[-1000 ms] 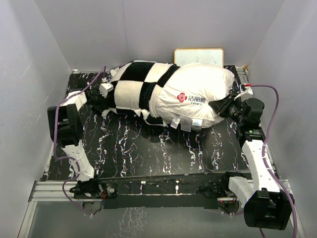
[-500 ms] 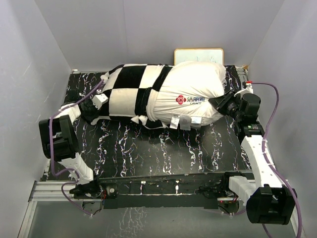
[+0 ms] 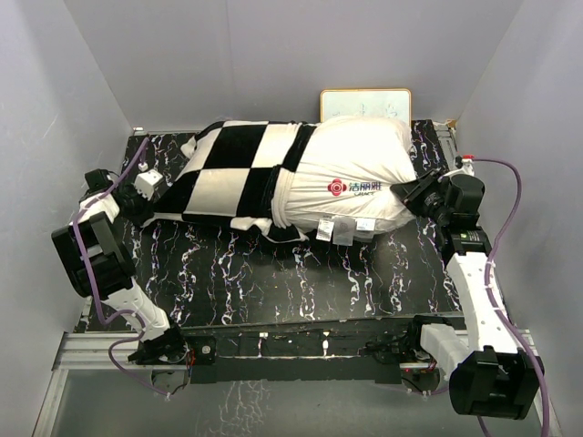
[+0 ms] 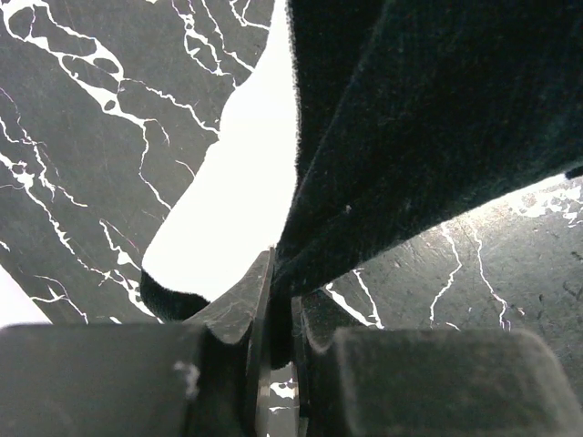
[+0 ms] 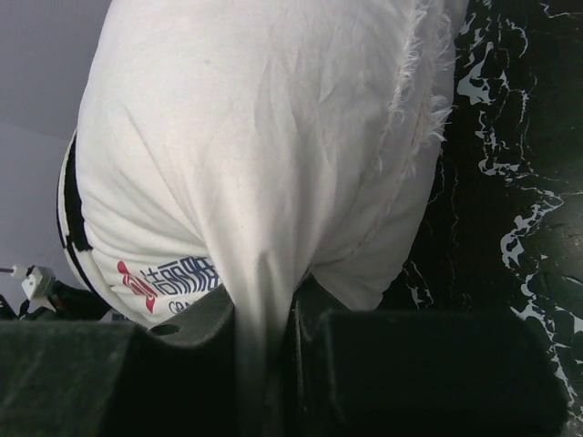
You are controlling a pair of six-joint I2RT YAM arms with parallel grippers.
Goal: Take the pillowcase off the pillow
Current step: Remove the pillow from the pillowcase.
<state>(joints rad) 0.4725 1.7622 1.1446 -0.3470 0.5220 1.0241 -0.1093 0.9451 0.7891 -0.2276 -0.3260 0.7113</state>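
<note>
My left pincer (image 4: 281, 291) is clamped on a dark fold of the checkered pillowcase (image 3: 223, 182). My right pincer (image 5: 264, 314) is pinched tight on the end of the white pillow (image 3: 360, 159). Both lie across the far side of the bench (image 3: 273, 273), the pillow half bared. I'd pull the arms straight apart, low and steady, so neither grip slips. Only the wrist views show cloth between the jaws; the overhead view shows how much of the pillow is covered.

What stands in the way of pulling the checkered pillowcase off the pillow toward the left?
Nothing visible does. The left gripper is shut on the pillowcase at its corner, the right gripper is shut on the pillow, and only the left arm is over the table beyond that corner.
</note>
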